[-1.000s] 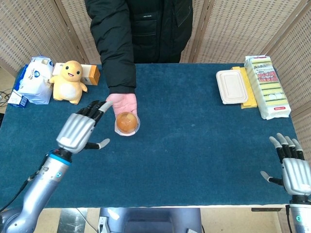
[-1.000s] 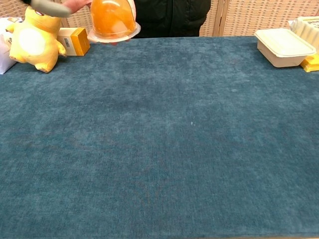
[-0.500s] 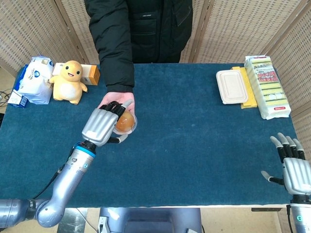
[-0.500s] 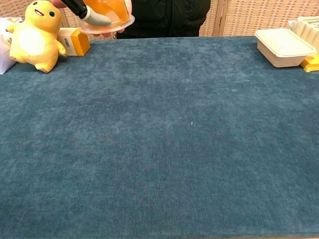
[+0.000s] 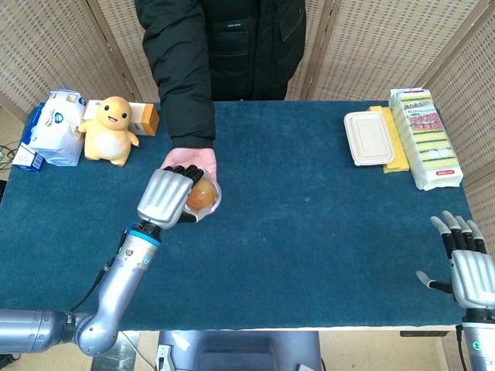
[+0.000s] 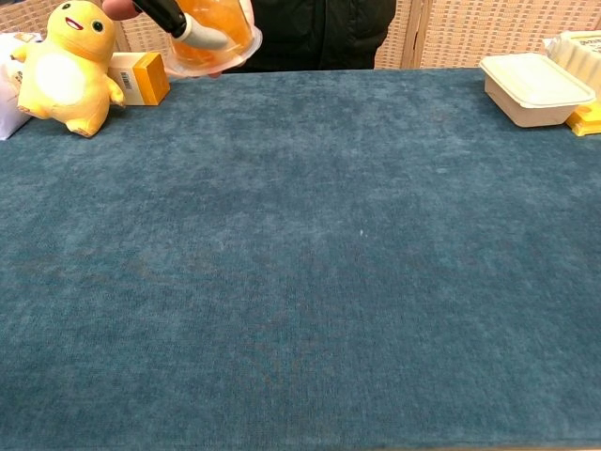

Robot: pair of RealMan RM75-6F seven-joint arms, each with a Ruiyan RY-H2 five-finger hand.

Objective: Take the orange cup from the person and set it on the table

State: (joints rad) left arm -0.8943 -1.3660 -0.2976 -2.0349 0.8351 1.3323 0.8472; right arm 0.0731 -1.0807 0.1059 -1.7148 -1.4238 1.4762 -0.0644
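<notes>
Handover: the left robot hand (image 5: 166, 197) now has its fingers wrapped round the orange cup (image 5: 202, 195), where a second ago it lay open just to the cup's nine o'clock. The person's hand (image 5: 193, 161) is under and behind the cup, at its twelve o'clock, so the cup looks shared between the two for now.
Cup position: held above the tabletop (image 5: 309, 232), toward the ten o'clock part of the blue cloth; in the chest view the orange cup (image 6: 214, 33) hangs clear of the cloth, tilted a little, with a dark and pale fingertip (image 6: 197, 33) across its front.
What this means: I'd judge the taking step nearly done. The person has yet to let go, and the setting down is all to come.
Right robot hand: the right robot hand (image 5: 464, 267) rests at the four o'clock edge with fingers spread and nothing in it, unchanged over the last second.
Cup contents: an orange filling under a clear wall with a wide pale rim; whether it is sealed I cannot tell.
Other containers: a white lidded box (image 5: 369, 137) sits closed at two o'clock, contents hidden, next to a yellow pad beside a tall packet (image 5: 424, 135).
Far left: a yellow plush toy (image 5: 110, 130), a small orange box (image 5: 145, 118) and a white pack (image 5: 56, 126) at ten o'clock.
</notes>
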